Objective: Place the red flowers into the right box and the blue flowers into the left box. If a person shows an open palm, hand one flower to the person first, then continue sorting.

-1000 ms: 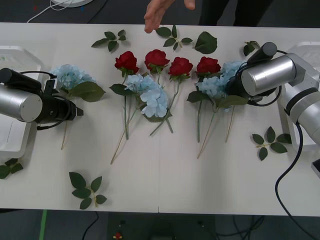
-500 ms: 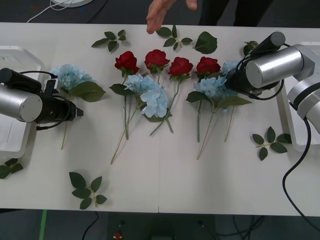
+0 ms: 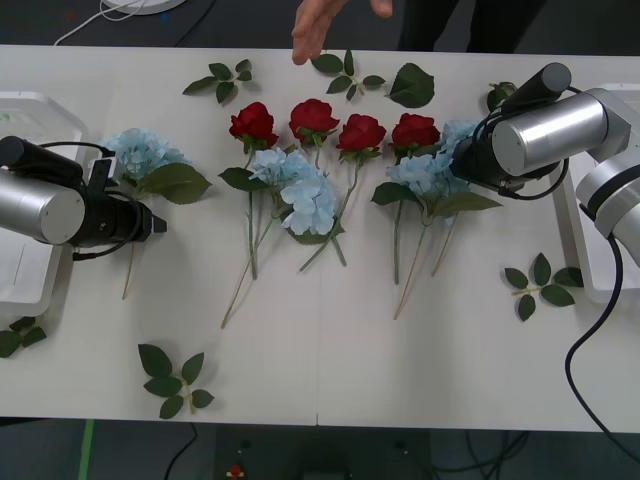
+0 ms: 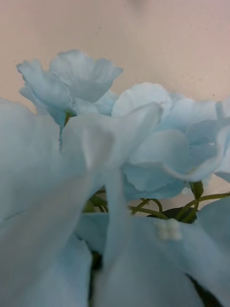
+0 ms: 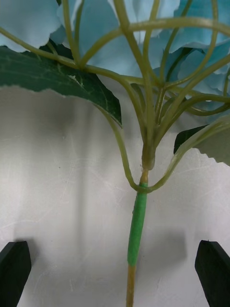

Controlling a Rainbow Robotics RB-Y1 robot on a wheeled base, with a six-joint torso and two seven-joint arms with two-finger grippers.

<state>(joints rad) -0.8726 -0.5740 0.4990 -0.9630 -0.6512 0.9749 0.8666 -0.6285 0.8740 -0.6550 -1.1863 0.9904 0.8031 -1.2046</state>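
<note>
Four red flowers lie in a row at the table's far middle, from one rose [image 3: 253,122] to another [image 3: 416,130]. Blue flowers lie at the left [image 3: 140,152], in the middle [image 3: 300,192] and at the right [image 3: 428,172]. My left gripper [image 3: 153,222] is open low over the left blue flower's stem [image 5: 138,225], which runs between its black fingertips [image 5: 13,268] without touching them. My right gripper [image 3: 460,162] is pressed into the right blue flower, whose petals [image 4: 115,158] cover its view. The left box [image 3: 22,108] and the right box [image 3: 598,285] sit at the table's two ends.
A person's hand [image 3: 315,28] hangs over the far edge above the roses. Loose leaf sprigs lie at the far middle [image 3: 350,72], the near left [image 3: 172,380] and the right [image 3: 540,285]. The table's near half is mostly bare.
My right arm has risen a little. The right blue flower's stem has swung a little to the left. The left arm has not moved.
</note>
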